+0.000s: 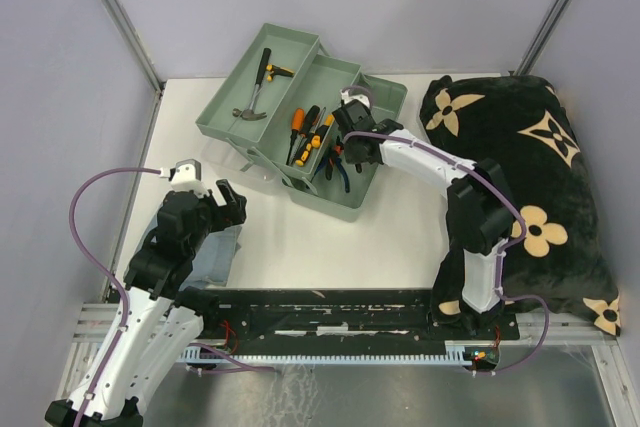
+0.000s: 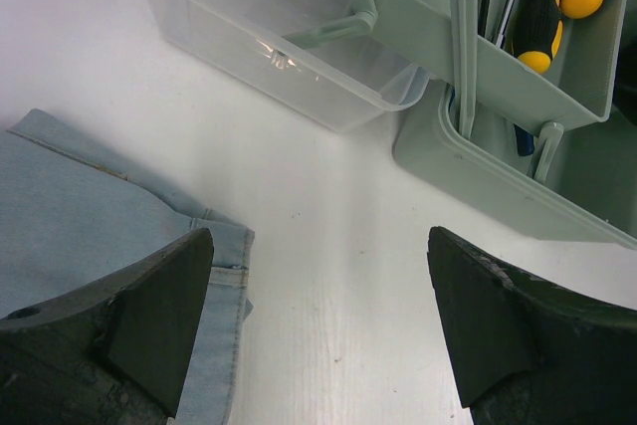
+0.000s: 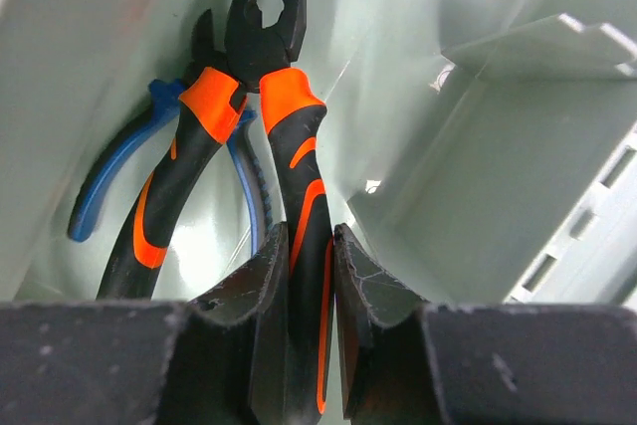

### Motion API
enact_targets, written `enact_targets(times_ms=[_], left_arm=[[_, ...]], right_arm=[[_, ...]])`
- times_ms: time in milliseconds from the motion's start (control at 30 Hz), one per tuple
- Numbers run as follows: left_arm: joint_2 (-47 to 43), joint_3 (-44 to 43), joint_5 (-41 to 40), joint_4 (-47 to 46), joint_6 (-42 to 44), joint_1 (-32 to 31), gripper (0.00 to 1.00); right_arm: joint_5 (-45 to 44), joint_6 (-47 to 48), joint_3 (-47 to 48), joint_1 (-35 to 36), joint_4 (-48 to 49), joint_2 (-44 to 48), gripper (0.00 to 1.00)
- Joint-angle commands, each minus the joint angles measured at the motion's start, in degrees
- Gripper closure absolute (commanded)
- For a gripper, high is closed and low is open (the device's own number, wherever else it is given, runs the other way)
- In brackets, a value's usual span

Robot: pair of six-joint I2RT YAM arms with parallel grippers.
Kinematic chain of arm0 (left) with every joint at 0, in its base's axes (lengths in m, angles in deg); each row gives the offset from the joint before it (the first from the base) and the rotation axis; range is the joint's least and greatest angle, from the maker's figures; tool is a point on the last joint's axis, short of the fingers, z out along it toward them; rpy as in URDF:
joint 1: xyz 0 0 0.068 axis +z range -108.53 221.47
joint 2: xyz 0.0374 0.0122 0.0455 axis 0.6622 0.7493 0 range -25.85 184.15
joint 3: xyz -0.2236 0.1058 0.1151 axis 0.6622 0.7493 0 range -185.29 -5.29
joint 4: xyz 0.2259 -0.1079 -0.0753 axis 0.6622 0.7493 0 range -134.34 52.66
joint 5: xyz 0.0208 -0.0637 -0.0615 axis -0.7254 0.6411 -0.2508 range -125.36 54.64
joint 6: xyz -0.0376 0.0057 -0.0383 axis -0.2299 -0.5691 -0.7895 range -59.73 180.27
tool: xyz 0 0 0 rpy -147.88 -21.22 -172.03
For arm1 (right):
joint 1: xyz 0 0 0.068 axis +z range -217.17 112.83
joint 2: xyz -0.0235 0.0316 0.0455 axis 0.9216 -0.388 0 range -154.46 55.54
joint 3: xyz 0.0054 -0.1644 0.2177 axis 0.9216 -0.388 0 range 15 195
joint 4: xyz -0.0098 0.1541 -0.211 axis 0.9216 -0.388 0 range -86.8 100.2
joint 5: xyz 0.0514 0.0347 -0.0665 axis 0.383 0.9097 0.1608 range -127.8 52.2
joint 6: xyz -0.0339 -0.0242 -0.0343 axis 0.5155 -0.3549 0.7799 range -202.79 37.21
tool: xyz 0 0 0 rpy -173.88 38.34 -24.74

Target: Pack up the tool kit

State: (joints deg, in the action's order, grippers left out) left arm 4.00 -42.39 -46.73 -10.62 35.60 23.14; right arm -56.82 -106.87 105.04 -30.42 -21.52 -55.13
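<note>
While the right arm reaches forward with its elbow raised and its wrist tipped down into the toolbox [image 1: 388, 97], the right gripper [image 3: 311, 236] pinches one rubbery handle of the orange-and-black pliers [image 3: 289, 116] between dark, scuffed fingers. These pliers lie in the bottom compartment, ridged nose pointing away from the wrist, partly over a blue-handled pair [image 3: 95, 201]. The toolbox is smooth, pale green moulded plastic and stands mid-table [image 1: 330, 237] with its fold-out trays open. A hammer [image 1: 255, 87] lies in the far tray and screwdrivers [image 1: 305, 132] in the middle one. A clear plastic lid [image 2: 289, 47] hangs at the near side. The left arm is folded back near its base. The left gripper [image 2: 318, 246] hovers well above the table with its jaws spread wide and holding nothing, at the hemmed edge of a folded pale-blue cloth [image 2: 80, 206].
</note>
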Motion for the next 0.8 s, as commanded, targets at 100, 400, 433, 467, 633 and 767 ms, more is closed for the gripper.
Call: enact_targets(times_ms=[100,400,433,467,633,767], left_arm=[[-0.1,0.36,0.84,-2.8,-1.44,0.21,0.06],[-0.01,0.34,0.89,-2.82,-1.44,0.29,0.06],[0.03,0.32,0.83,-2.82,-1.44,0.26,0.06],[0.03,0.36,0.81,-2.78,-1.44,0.27,0.06],[0.07,0.36,0.75,-2.7,-1.44,0.29,0.06],[0.1,0.36,0.66,-2.73,-1.44,0.28,0.06]], right_arm=[[-2.6,-5.59,3.05,0.32,5.17,-1.41,0.98],[-0.96,-9.44,2.33,0.27,2.99,-2.19,0.66],[-0.17,-9.41,2.38,0.33,2.73,-1.89,0.64],[0.4,-9.41,2.49,0.31,2.34,-1.54,0.61],[1.48,-8.75,1.65,0.33,0.59,2.39,0.53],[2.49,-8.48,-2.74,0.31,1.72,9.55,0.48]])
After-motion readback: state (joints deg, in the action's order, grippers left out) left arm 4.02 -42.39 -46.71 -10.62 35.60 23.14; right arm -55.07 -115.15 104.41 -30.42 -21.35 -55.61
